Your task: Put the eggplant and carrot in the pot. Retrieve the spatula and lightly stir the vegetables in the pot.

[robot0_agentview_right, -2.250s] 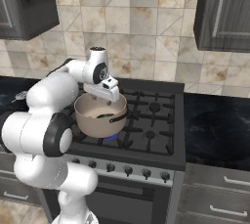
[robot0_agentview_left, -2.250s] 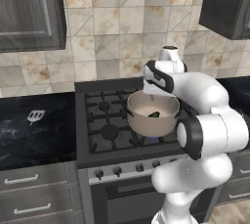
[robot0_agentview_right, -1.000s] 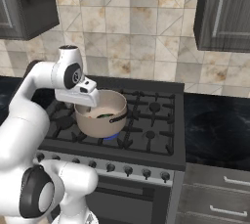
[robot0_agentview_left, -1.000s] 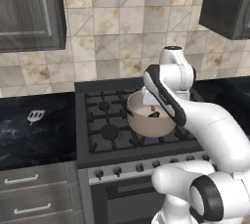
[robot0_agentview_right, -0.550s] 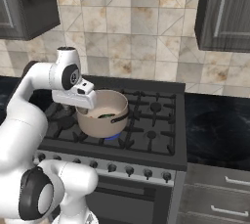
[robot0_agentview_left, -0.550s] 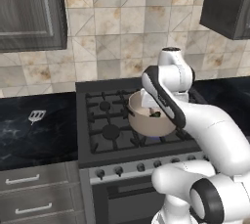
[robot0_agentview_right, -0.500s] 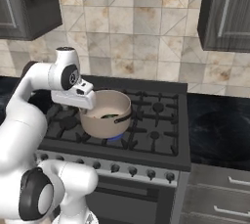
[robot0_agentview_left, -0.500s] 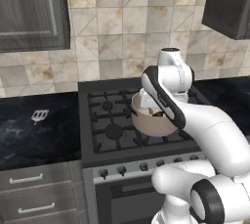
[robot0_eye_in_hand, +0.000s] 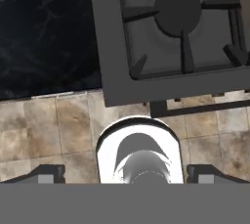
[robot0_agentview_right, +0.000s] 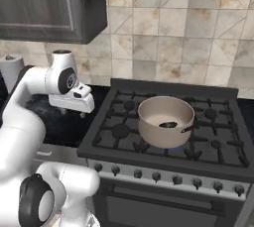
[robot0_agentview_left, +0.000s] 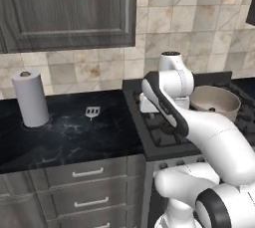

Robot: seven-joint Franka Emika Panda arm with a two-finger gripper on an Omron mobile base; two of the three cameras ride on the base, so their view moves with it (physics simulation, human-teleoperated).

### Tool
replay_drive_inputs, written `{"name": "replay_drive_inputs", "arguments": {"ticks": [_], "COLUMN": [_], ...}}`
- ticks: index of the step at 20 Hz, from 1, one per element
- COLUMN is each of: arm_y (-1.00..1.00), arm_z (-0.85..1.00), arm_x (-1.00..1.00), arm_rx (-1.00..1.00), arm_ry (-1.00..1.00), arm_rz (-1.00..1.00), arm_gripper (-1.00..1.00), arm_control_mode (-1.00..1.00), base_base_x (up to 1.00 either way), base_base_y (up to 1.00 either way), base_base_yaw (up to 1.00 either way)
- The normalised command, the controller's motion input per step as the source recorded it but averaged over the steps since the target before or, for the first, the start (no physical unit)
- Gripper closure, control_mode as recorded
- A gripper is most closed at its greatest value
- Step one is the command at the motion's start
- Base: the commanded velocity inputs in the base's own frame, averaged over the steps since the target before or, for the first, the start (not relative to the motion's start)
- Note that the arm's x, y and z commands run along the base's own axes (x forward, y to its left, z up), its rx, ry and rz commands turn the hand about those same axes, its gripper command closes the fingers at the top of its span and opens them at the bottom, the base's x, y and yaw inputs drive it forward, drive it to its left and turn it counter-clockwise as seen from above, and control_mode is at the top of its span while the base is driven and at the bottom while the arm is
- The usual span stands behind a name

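The pot (robot0_agentview_right: 165, 120) stands on the stove (robot0_agentview_right: 213, 144), on a front burner, well to the right of the gripper (robot0_agentview_left: 149, 103) as the right base view shows it; its pale inside holds a small dark item with a green tip, the eggplant (robot0_agentview_right: 169, 125), lying low against the near wall. In the left base view the pot (robot0_agentview_left: 215, 103) sits beyond the arm, on the side of the gripper away from the counter. The carrot cannot be made out in the pot at this size. The spatula (robot0_agentview_left: 92, 112) lies flat on the dark marbled counter (robot0_agentview_left: 74, 137), well apart from the gripper on its counter side, slotted pale head toward the back wall. A paper towel roll (robot0_agentview_left: 30, 97) stands upright further along the counter, beyond the spatula. The gripper (robot0_agentview_right: 72, 103) hangs over the seam between stove and counter, touching nothing. In the hand view its 2 dark finger tips (robot0_eye_in_hand: 46, 173) stand at the far corners, jaws spread wide and empty, with the stove's edge and 1 burner grate (robot0_eye_in_hand: 178, 17) ahead.
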Motion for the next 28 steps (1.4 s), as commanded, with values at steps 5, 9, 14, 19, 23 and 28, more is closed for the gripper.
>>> {"name": "replay_drive_inputs", "arguments": {"ticks": [5, 9, 14, 19, 23, 28], "arm_y": [0.0, 0.0, 0.0, 0.0, 0.0, -0.12], "arm_z": [0.0, 0.0, 0.0, 0.0, -0.19, -0.46], "arm_x": [0.0, 0.0, 0.0, 0.0, -0.02, 0.0], "arm_rx": [0.0, 0.0, 0.0, 0.0, -0.04, -0.21], "arm_ry": [0.0, 0.0, 0.0, 0.0, 0.04, 0.0], "arm_rz": [0.0, 0.0, 0.0, 0.0, 0.0, 0.01], "arm_gripper": [-1.0, -1.0, -1.0, -1.0, -1.0, -1.0], "arm_control_mode": [1.0, 1.0, 1.0, 1.0, -1.0, -1.0], "base_base_x": [0.32, 0.5, 0.53, 0.23, 0.0, 0.0], "base_base_y": [0.9, 0.73, 0.48, 0.19, 0.0, 0.0], "base_base_yaw": [0.0, 0.0, 0.0, 0.0, 0.0, 0.0]}}
